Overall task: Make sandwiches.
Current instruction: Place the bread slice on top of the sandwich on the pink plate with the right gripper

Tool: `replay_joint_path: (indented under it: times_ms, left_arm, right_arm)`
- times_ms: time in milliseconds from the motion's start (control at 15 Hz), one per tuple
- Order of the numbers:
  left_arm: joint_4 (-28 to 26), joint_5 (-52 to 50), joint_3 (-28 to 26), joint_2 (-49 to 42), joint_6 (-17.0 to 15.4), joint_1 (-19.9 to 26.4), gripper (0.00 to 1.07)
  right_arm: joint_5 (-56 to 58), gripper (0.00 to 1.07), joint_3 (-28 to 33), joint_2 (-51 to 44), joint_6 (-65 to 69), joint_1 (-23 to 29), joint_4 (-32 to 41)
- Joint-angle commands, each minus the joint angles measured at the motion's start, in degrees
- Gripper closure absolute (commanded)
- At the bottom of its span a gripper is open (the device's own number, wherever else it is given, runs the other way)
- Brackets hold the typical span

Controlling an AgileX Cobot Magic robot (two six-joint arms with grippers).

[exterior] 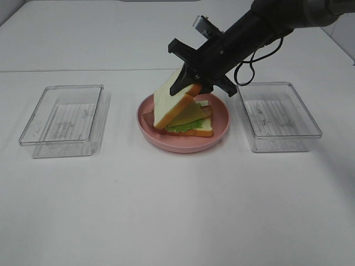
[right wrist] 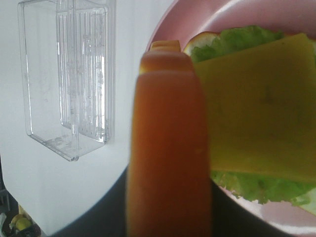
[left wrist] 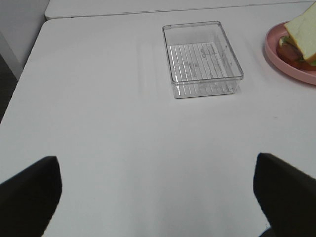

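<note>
On the round pink plate (exterior: 183,145) lies an open sandwich: a bread slice (exterior: 204,128), green lettuce (exterior: 183,128), brown bacon (exterior: 208,111) and a yellow cheese slice (exterior: 188,115). My right gripper (exterior: 191,86) is shut on the crust of another white bread slice (exterior: 169,105), which tilts steeply over the stack with its low edge at the plate's left side. The right wrist view shows that slice's orange crust (right wrist: 168,148) edge-on, in front of the cheese (right wrist: 256,113) and lettuce (right wrist: 232,39). My left gripper (left wrist: 158,197) is open over bare table, with nothing between its fingers (left wrist: 29,192).
One clear plastic tray (exterior: 61,148) stands left of the plate and another (exterior: 283,143) right of it; nothing shows inside either. The left wrist view shows the left tray (left wrist: 205,89) ahead, with the plate's rim (left wrist: 291,64) to its right. The white table's seam runs behind the trays.
</note>
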Motion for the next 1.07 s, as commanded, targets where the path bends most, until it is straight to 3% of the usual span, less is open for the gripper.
replay_joint_path:
  times_ms: [67, 333, 400, 467, 533, 600, 667, 733, 1067]
  left_arm:
    - [-0.4, -0.23, 0.11, -0.34, -0.06, 0.23, 0.09]
    - [-0.4, -0.23, 0.11, -0.34, -0.06, 0.23, 0.09]
    - [-0.4, -0.23, 0.11, -0.34, -0.06, 0.23, 0.09]
    - [-0.4, -0.23, 0.11, -0.34, -0.06, 0.23, 0.09]
    - [-0.4, -0.23, 0.11, -0.34, -0.06, 0.23, 0.09]
    - [-0.4, -0.23, 0.11, -0.34, -0.06, 0.23, 0.09]
    - [-0.4, -0.23, 0.11, -0.34, -0.06, 0.23, 0.09]
    - [-0.4, -0.23, 0.11, -0.34, -0.06, 0.23, 0.09]
    - [-0.4, -0.23, 0.11, -0.34, -0.06, 0.23, 0.09]
  right_arm:
    - [-0.06, 1.07, 0.17, 1.49, -2.58, 0.06, 3.55]
    - [-0.92, 1.05, 0.17, 1.83, -3.27, 0.06, 0.29]
    - [-1.43, 0.95, 0.17, 1.83, -2.81, 0.06, -0.74]
    - [-1.55, 0.68, 0.17, 1.83, -2.46, 0.06, -1.32]
    - [-1.55, 0.59, 0.17, 1.83, -2.46, 0.06, -1.55]
    - [-1.55, 0.38, 0.17, 1.83, -3.15, 0.06, -2.06]
    - [-1.15, 0.26, 0.17, 1.78, -4.41, 0.06, -2.23]
    - [-0.4, 0.22, 0.11, 1.78, -6.36, 0.06, -2.18]
    - [1.26, 0.22, 0.06, 0.52, -7.16, 0.06, -7.05]
